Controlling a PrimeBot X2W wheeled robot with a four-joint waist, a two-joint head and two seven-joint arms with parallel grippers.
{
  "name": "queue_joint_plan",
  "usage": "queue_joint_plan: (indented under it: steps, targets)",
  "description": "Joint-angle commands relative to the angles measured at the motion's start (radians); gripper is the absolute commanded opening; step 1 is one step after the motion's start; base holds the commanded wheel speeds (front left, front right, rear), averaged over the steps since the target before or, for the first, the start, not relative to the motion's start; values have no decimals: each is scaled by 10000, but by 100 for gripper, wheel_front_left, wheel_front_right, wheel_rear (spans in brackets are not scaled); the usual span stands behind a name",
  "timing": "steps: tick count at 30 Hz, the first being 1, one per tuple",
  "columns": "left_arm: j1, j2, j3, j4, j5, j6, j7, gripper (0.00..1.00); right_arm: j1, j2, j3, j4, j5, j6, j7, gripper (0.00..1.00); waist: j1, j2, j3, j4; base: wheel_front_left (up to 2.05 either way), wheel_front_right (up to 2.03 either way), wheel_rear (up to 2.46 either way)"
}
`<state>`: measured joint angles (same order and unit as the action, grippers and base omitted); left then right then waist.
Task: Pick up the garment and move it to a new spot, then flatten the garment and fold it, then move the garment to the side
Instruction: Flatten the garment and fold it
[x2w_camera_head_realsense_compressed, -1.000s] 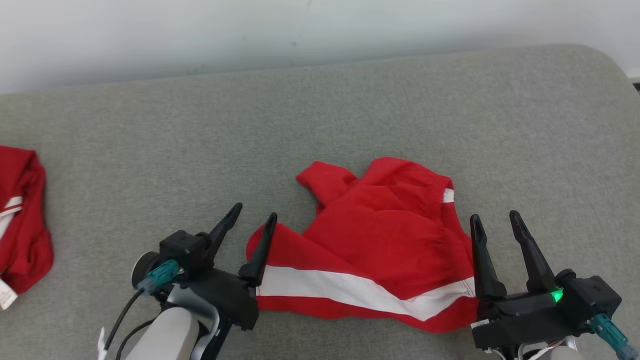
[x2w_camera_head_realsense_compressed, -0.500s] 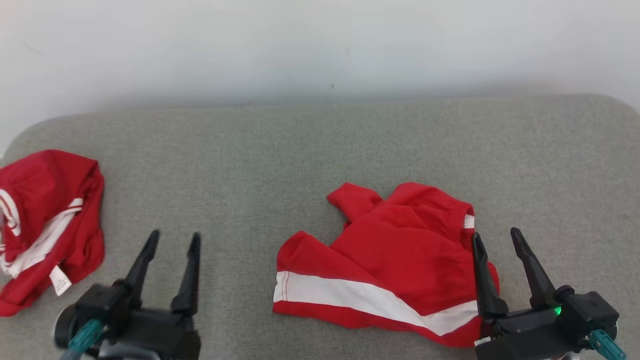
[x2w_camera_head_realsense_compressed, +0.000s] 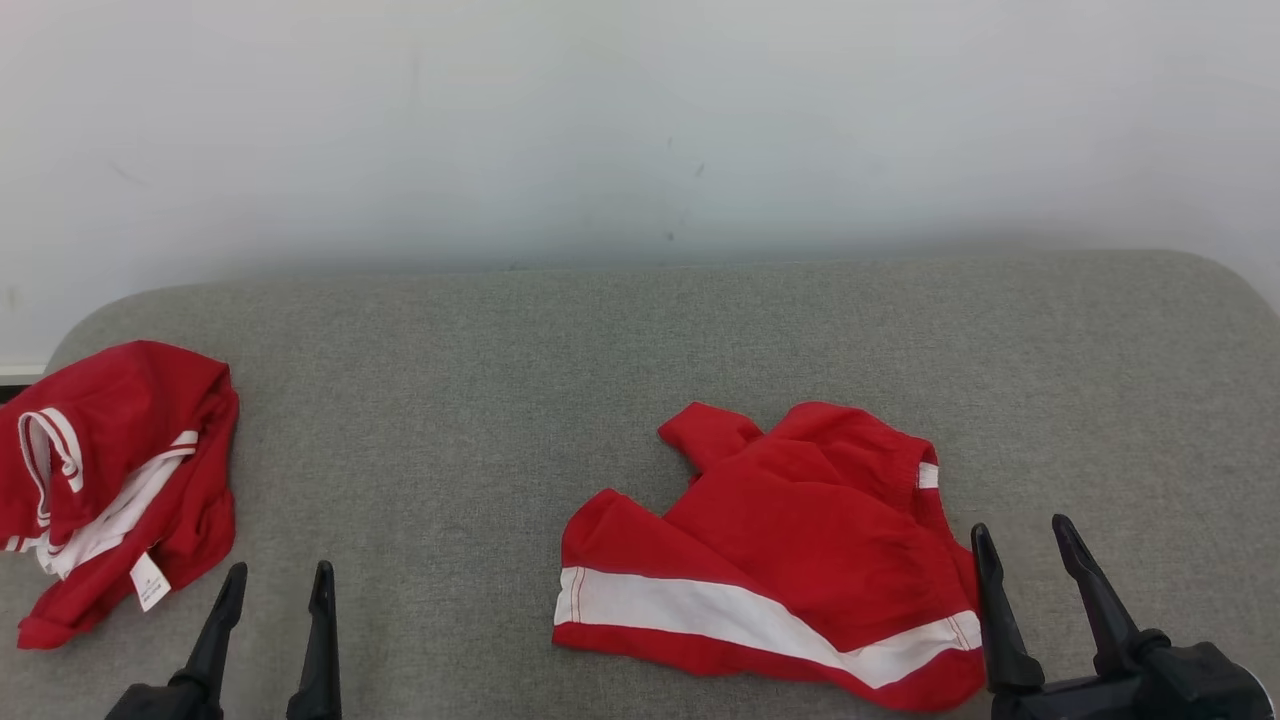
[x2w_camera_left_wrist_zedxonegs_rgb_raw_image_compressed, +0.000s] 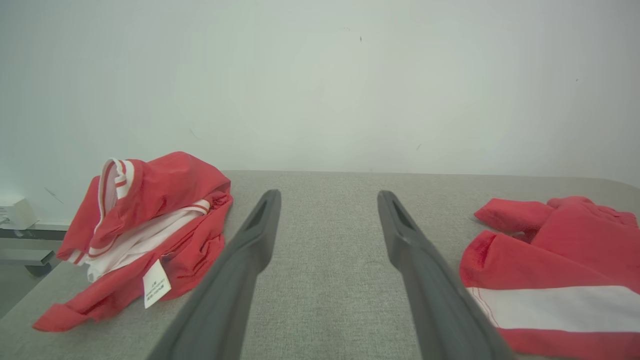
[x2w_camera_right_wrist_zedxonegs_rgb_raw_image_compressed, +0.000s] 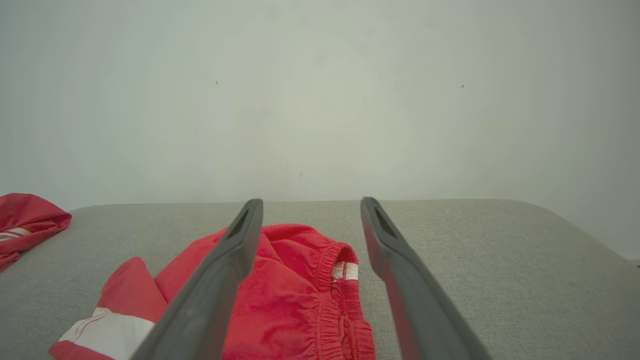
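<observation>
A crumpled red fabric garment with a white stripe (x2w_camera_head_realsense_compressed: 790, 560) lies on a grey cloth-covered surface (x2w_camera_head_realsense_compressed: 480, 380), right of centre and near my side. My left pincer (x2w_camera_head_realsense_compressed: 280, 570) and right pincer (x2w_camera_head_realsense_compressed: 1022, 528) both stand wide open and hold nothing. The right pincer's inner finger is at the garment's right edge, by its elastic waistband. I judge a careless move could snag it there, or catch only the top layer and leave the rest dragging. A second bunched red and white garment (x2w_camera_head_realsense_compressed: 110, 480) lies at the surface's left edge, near a rounded corner, where a sweep of my left arm could push it off. Bare room lies between the two garments, behind them up to the pale wall (x2w_camera_head_realsense_compressed: 600, 120), and to the right.
</observation>
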<state>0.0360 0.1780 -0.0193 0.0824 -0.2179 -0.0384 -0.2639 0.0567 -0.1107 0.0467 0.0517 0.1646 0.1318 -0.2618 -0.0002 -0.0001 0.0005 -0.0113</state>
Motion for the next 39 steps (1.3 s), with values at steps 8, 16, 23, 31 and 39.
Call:
queue_joint_plan:
  steps: [8,16,23,31,39]
  targets:
    - [284,-122,-27,67,216,-98,-5,100,226,68,-56,-64,-144,-23,-47,100,2,1,31,-139,0,0,0]
    - [-38,-259,-654,567,147,-507,-3,100,118,-163,47,416,26,-23,-32,100,2,1,131,-158,0,0,0]
    - [-981,-297,-2087,1838,74,-834,75,100,-289,-627,124,1336,293,-23,-29,100,2,1,589,-270,0,0,0]
    - [-2213,-419,-3276,3331,-464,-899,-1,100,-655,-1074,656,2008,575,-23,-29,100,2,1,1154,-493,0,0,0]
    - [-3270,-360,-4320,4537,-1245,-906,0,100,-813,-1366,1390,2469,1203,-24,-30,100,2,1,1491,-576,0,0,0]
